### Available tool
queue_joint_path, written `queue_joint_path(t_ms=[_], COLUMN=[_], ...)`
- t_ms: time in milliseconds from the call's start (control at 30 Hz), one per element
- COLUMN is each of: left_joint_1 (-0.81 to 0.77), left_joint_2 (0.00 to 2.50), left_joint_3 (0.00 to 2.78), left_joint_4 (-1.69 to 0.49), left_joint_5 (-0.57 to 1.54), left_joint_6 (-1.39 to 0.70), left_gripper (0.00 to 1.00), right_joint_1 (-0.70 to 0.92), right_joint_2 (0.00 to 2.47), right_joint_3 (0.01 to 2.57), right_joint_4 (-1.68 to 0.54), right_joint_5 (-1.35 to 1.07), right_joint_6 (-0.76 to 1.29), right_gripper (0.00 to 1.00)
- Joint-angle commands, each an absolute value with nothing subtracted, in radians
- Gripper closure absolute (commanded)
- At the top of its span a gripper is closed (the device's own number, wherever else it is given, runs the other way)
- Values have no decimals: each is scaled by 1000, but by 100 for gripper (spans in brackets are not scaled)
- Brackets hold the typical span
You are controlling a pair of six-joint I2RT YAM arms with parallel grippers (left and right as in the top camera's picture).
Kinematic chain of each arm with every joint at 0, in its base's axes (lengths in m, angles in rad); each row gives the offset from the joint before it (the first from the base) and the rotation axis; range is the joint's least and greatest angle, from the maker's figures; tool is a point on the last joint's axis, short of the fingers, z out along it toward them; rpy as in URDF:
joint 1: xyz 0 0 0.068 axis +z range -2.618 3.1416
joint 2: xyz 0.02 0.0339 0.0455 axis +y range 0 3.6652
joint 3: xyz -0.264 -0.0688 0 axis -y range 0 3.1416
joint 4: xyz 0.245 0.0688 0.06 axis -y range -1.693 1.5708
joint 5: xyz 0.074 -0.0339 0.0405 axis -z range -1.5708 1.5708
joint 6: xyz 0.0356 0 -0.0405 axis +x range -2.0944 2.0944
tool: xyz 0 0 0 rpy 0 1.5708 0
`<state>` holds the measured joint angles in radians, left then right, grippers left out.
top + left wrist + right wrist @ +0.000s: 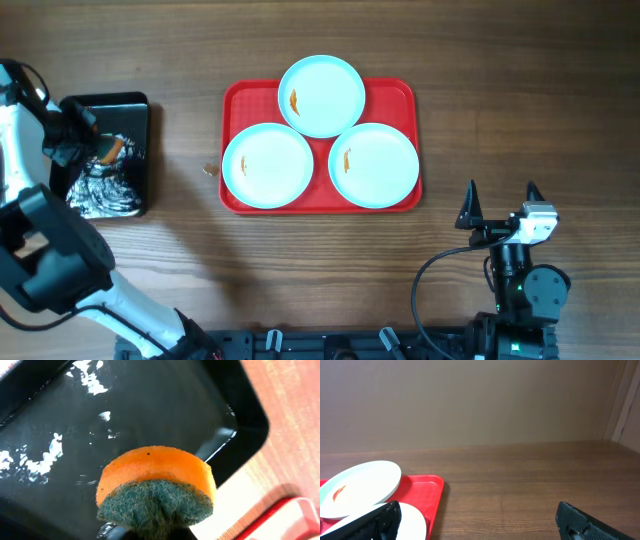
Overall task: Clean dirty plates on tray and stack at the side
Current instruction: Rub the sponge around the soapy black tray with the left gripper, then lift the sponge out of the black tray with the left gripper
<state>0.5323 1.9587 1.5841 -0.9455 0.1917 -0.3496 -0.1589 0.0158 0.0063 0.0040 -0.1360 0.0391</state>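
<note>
Three pale blue-white plates sit on the red tray: one at the back middle, one front left, one front right. Each has a small orange smear. My left gripper is over the black tray at the far left, shut on an orange sponge with a green scouring side. My right gripper is open and empty, well to the right of the red tray. In the right wrist view the tray and two plates lie to the left.
The glossy black tray shows white glare on its near half. A small brown crumb lies on the wooden table between the two trays. Bare wood lies right of the red tray.
</note>
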Motion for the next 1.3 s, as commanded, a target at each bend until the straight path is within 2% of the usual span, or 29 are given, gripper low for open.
queue_joint_path(t_ms=[0,533,667,1267], left_joint_1=[539,543,543,543], left_joint_2=[1979,1885,1911,1879], left_joint_3=[1574,1578,1562,1537], left_joint_4=[-933,-892,-886,-854], left_joint_5=[186,189,189,238], left_joint_6=[-344,-342,-189,-186], left_gripper=[96,96,96,96], right_joint_1=[-162,-162,-161,-161], right_joint_2=[11,11,11,11], right_joint_3=[5,5,5,5], right_joint_4=[7,7,7,7], right_joint_5=[-130,-130,-130,-130], right_joint_6=[27,27,27,27], right_gripper=[0,0,0,0])
